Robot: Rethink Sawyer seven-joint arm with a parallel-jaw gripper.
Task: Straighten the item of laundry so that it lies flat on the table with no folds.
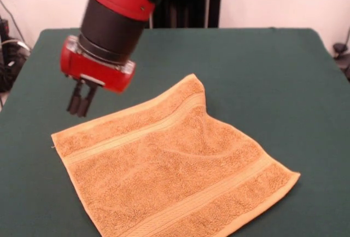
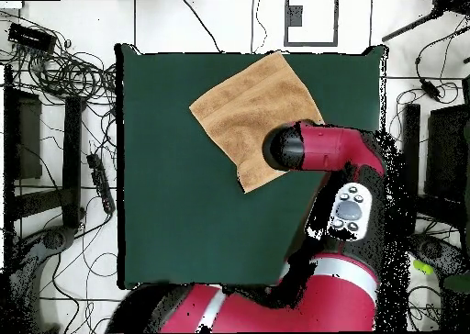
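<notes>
**Colleague:** How did the towel look from your station?

**Me:** The orange-tan towel (image 1: 175, 168) lay spread on the green table (image 1: 273, 73), turned like a diamond in my front view. It was mostly flat, though the corner nearest the robot's side rose in a soft ridge, with a fold line running down from it. Shallow wrinkles crossed the middle.

**Colleague:** And the fabric?

**Me:** Looped terry, fuzzy, with a flat woven band near two opposite edges. The table surface looked matte and felt-like, much larger than the cloth.

**Colleague:** Where on the table was it?

**Me:** From overhead, the towel (image 2: 248, 110) sat toward the table's far edge from the robot's base, and one corner was hidden under the arm. The table (image 2: 174, 211) was bare green beside it.

**Colleague:** The claw?

**Me:** The gripper (image 1: 80, 103) hung just beyond the towel's edge, above the felt, its dark fingers (image 1: 73, 104) pressed together, holding nothing. Overhead, the red arm covered it.
</notes>
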